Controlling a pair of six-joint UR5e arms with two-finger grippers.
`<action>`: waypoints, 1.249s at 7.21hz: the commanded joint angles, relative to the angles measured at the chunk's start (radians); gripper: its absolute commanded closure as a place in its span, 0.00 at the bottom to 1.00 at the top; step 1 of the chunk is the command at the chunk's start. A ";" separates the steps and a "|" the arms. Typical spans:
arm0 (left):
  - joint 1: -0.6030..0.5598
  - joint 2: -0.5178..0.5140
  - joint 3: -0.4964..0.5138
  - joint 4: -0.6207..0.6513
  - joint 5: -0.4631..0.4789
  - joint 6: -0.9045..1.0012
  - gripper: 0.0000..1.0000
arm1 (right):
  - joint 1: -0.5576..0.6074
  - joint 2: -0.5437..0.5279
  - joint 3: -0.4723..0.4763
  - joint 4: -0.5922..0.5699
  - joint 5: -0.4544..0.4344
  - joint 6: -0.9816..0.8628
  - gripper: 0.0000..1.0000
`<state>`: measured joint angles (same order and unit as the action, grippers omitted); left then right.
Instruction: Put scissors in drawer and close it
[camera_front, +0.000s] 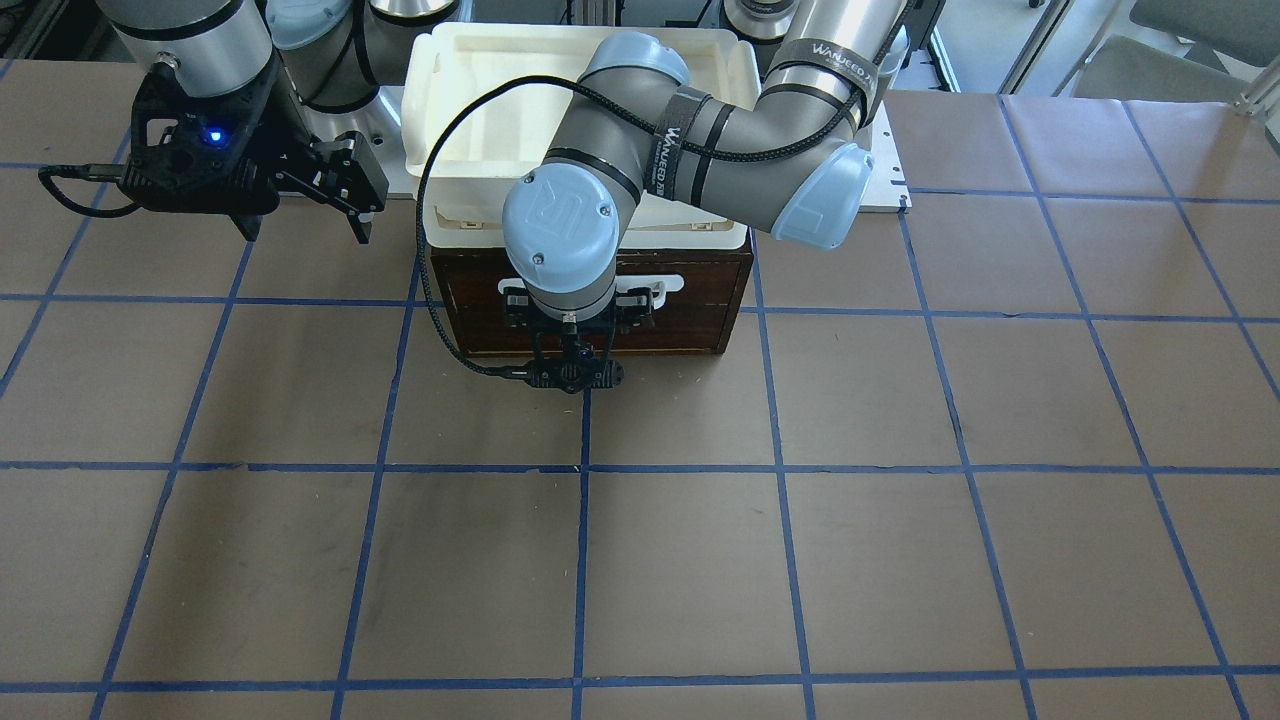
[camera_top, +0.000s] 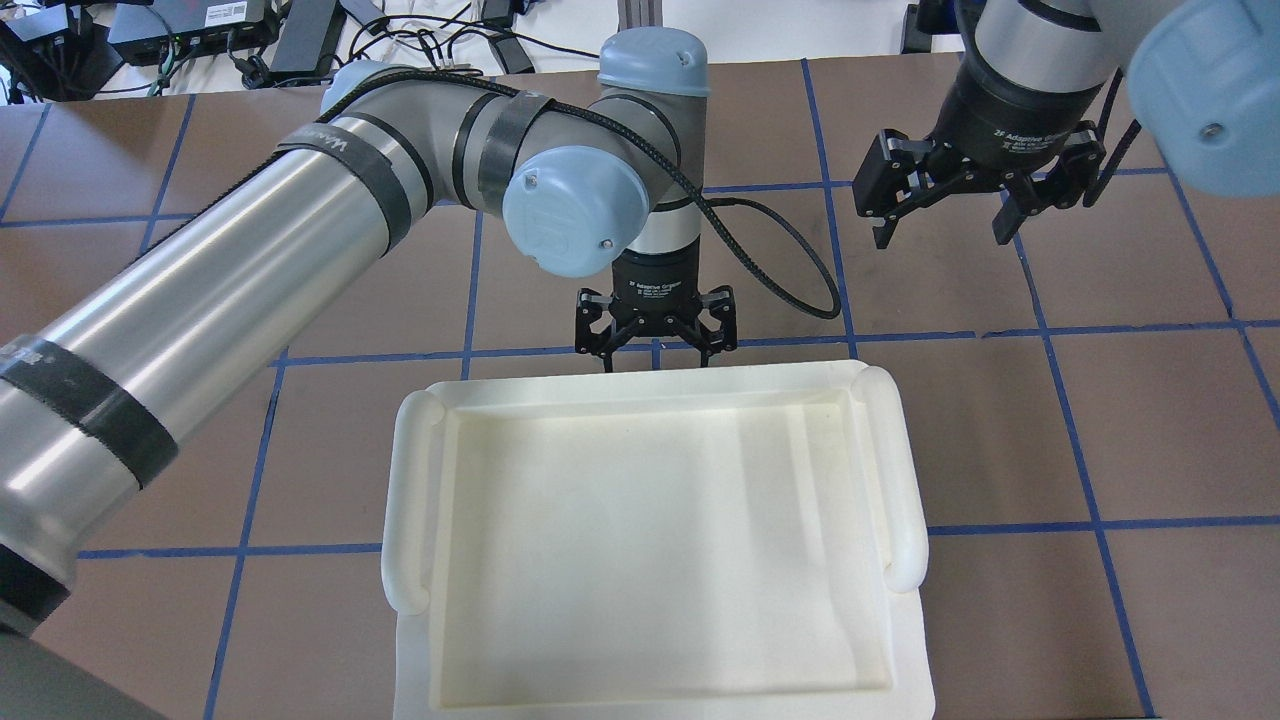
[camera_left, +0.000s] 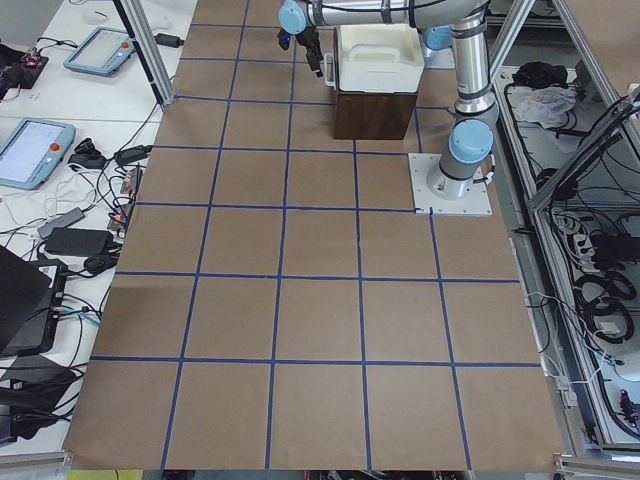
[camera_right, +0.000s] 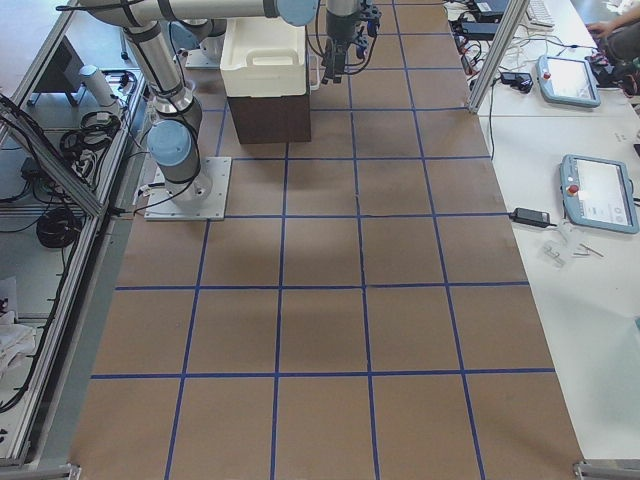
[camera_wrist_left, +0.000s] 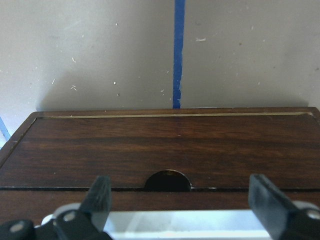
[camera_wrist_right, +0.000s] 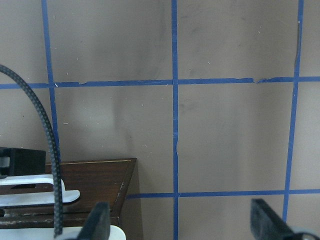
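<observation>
Left gripper (camera_wrist_left: 180, 189) spread in front of white loop handle (camera_wrist_left: 190, 223); drawer (camera_front: 690, 322) looks shut, scissors unseen, presumably inside; task near done.

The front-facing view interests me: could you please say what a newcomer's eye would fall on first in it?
The big left arm strikes first, folded over the white tray atop a dark wooden box, with the left claw open at the drawer front, just in front of its white handle. The right claw, also open, hovers above the table beside the box. No scissors show in any view.
</observation>
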<state>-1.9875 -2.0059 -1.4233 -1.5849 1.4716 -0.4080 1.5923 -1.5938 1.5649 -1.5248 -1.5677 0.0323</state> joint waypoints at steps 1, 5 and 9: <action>0.025 0.044 0.006 0.092 0.036 0.003 0.00 | 0.000 -0.003 0.003 0.000 0.000 0.000 0.00; 0.026 0.254 -0.011 0.076 0.061 0.011 0.00 | 0.000 -0.005 0.003 -0.002 0.001 -0.005 0.00; 0.083 0.406 -0.081 0.068 0.072 0.035 0.00 | 0.003 -0.059 0.001 -0.009 0.018 -0.008 0.00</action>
<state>-1.9442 -1.6446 -1.4829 -1.5205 1.5433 -0.3854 1.5975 -1.6247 1.5663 -1.5354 -1.5512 0.0288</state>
